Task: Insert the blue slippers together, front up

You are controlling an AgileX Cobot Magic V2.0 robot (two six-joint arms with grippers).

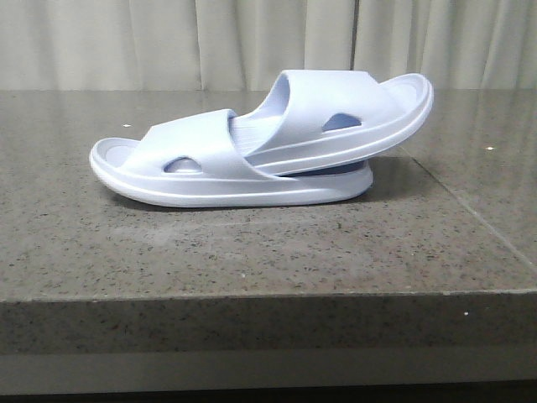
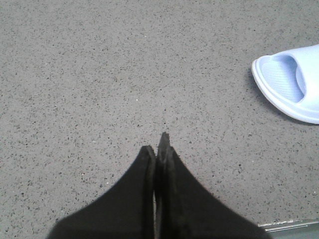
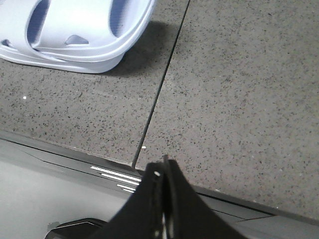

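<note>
The blue slippers lie nested on the grey stone table (image 1: 252, 252). The lower slipper (image 1: 193, 172) rests flat with its open end to the left. The upper slipper (image 1: 344, 113) is pushed through the lower one's strap and tilts up to the right. No gripper shows in the front view. My left gripper (image 2: 157, 144) is shut and empty over bare stone, well clear of the lower slipper's end (image 2: 289, 84). My right gripper (image 3: 163, 167) is shut and empty at the table's front edge, apart from the slippers (image 3: 75, 35).
A seam (image 3: 164, 84) between two stone slabs runs just right of the slippers. The table's front edge (image 1: 268, 294) is near the camera. Curtains (image 1: 168, 42) hang behind the table.
</note>
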